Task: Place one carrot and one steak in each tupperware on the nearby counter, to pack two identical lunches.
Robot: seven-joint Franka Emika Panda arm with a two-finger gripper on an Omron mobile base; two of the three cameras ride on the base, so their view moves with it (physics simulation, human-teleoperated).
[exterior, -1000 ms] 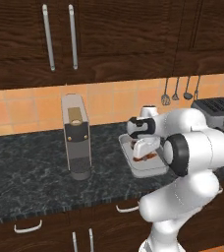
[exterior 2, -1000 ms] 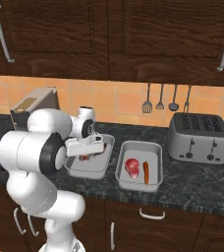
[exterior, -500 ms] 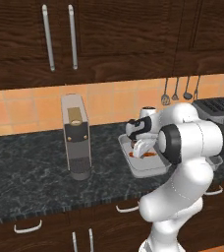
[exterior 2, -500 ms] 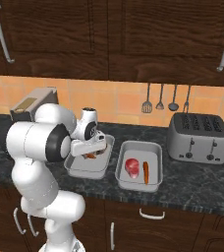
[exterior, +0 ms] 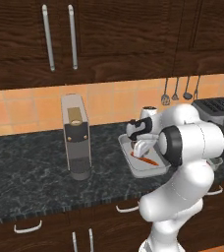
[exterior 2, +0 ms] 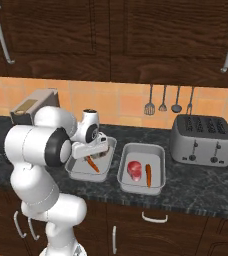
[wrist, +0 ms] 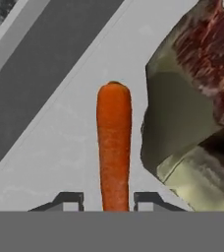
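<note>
Both trays look packed: we're releasing the carrot (wrist: 114,147) beside the brown steak (wrist: 210,59) in the left tupperware (exterior 2: 76,172), gripper (wrist: 106,199) jaws parted around it; next, lift clear.

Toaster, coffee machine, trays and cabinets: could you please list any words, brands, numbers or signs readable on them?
None: there is no readable text.
Toaster: plain silver front with small knobs, no marking legible.
Coffee machine: a tan panel, no lettering.
Trays and cabinets: unmarked.

Orange carrot (wrist: 114,147) upright at centre on grey tupperware (wrist: 60,138) floor; brown steak (wrist: 207,59) upper right.
</note>
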